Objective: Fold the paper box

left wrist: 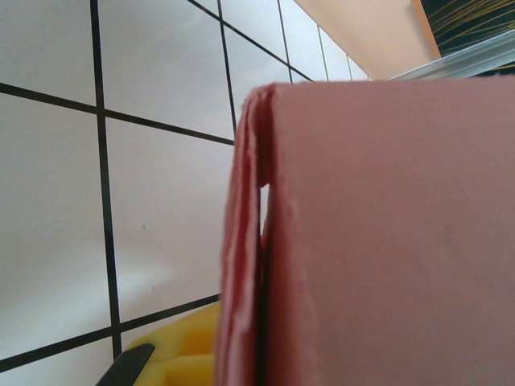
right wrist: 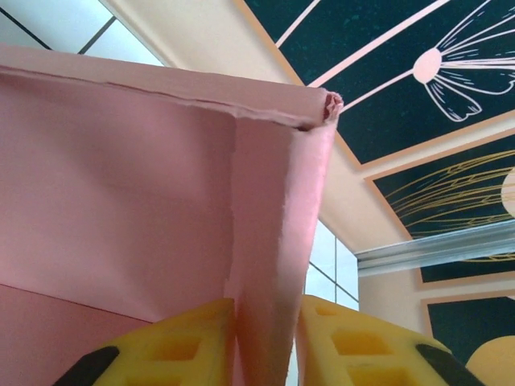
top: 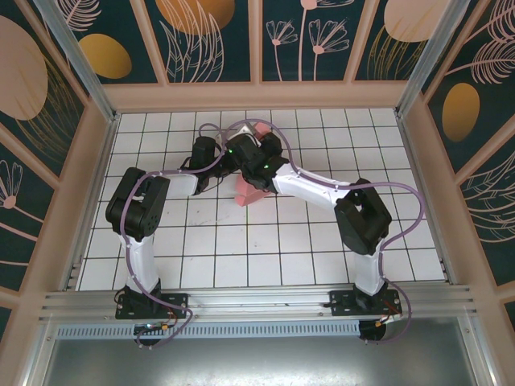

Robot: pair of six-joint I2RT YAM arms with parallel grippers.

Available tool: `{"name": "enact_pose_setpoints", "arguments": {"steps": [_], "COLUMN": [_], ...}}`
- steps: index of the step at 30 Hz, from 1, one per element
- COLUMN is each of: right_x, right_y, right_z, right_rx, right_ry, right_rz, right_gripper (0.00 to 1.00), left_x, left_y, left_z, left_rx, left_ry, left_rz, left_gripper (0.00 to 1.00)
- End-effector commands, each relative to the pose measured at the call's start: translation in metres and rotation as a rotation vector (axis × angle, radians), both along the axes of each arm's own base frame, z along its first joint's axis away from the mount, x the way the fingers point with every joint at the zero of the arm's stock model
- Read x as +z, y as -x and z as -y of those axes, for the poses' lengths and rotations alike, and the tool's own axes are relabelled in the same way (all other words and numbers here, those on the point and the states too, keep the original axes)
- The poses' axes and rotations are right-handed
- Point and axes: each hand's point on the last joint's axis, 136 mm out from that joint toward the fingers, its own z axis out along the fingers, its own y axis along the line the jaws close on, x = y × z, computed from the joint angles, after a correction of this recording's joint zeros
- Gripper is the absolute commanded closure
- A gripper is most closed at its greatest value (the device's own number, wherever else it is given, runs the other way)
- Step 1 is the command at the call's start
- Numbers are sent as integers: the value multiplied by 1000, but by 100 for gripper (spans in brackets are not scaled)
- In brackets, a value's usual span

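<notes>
- The paper box (top: 248, 195) is pink card, partly folded up, with the two arms meeting over it.
- The white tiled worktop (top: 241, 257) lies under the box. The aluminium rail (top: 257, 301) carrying the arm bases is well to its near side, and the wooden far wall (top: 257, 96) stands beyond it.
- The left arm (top: 141, 241) reaches the box from its left, and the right arm (top: 314, 189) from its right. Their dark wrists are close together just over the box.
- Left wrist view: a broad panel of the box (left wrist: 386, 241) stands right at the camera. Its left edge is a fold of several card layers with a small slit in it.
- The left hand (left wrist: 241, 354) is clenched on that layered edge. One yellow finger (left wrist: 189, 358) lies against the left side of the box, and the other is hidden behind the card.
- Right wrist view: a wide panel of the box (right wrist: 121, 177) meets a narrow flap at a corner, and the top tip of the corner is crumpled.
- The right hand (right wrist: 268, 314) straddles the narrow flap, one yellow finger (right wrist: 193, 346) on each side and very close to it. I cannot tell whether it pinches the flap or merely flanks it.
</notes>
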Motion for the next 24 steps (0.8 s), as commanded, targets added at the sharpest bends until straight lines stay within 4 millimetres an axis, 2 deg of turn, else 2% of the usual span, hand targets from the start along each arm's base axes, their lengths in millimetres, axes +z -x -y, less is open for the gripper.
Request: {"name": "enact_pose_setpoints", "arguments": {"steps": [1, 5, 10, 11, 13, 14, 21, 24], "right_x": [-16, -22, -24, -25, -25, -26, -30, -31], "right_y": [-4, -5, -6, -6, -6, -7, -10, -11], "right_z": [5, 6, 6, 6, 7, 7, 12, 13], "right_rx": [-16, -20, -33, -32, -33, -33, -48, -56], "right_ry": [78, 117, 127, 124, 118, 116, 123, 142], "right_rz": [2, 5, 32, 31, 36, 35, 30, 31], "right_gripper": [80, 100, 100, 90, 76, 72, 71, 81], "left_x": [40, 40, 41, 41, 42, 42, 43, 43], "left_y": [-6, -6, -6, -6, -6, -5, -5, -4], "left_z": [12, 12, 12, 12, 13, 13, 14, 14], "left_rx": [-35, -34, -32, -31, -31, -32, -38, -40], "left_ry": [70, 73, 81, 83, 85, 87, 94, 95], "left_rz": [86, 82, 66, 64, 62, 60, 60, 59], "left_gripper": [100, 100, 100, 100, 100, 100, 100, 100]}}
